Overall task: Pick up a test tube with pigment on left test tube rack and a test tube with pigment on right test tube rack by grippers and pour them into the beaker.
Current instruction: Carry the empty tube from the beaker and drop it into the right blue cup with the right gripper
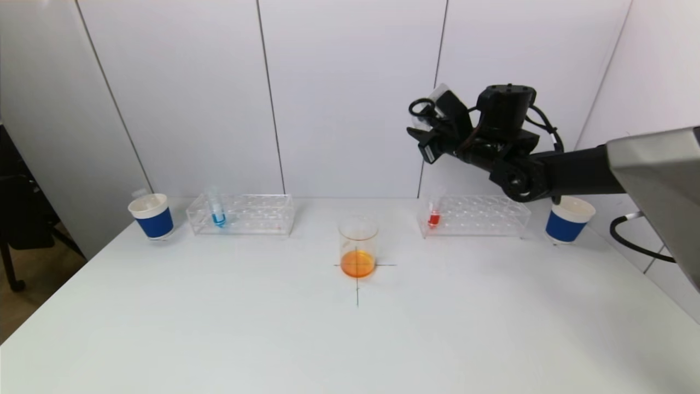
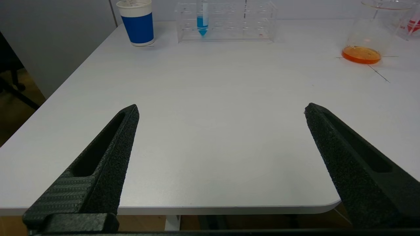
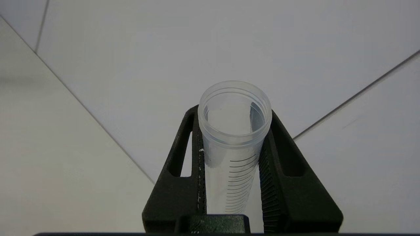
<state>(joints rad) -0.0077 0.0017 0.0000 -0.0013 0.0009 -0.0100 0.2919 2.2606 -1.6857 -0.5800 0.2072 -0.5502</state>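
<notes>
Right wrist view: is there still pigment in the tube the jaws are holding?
No, the tube clamped in the right gripper looks clear and empty, showing only its printed scale marks.

White table (image 1: 219, 328) with a matte top and a rounded near corner; a thin black cross mark (image 1: 358, 273) is drawn at mid-table. Behind it, a wall of pale grey-white panels (image 1: 350, 98) divided by narrow dark vertical seams. At far left, brown floor (image 1: 27, 295) and part of a dark chair or stand base (image 1: 13, 241). Lighting is even and diffuse, with soft shadows.
</notes>
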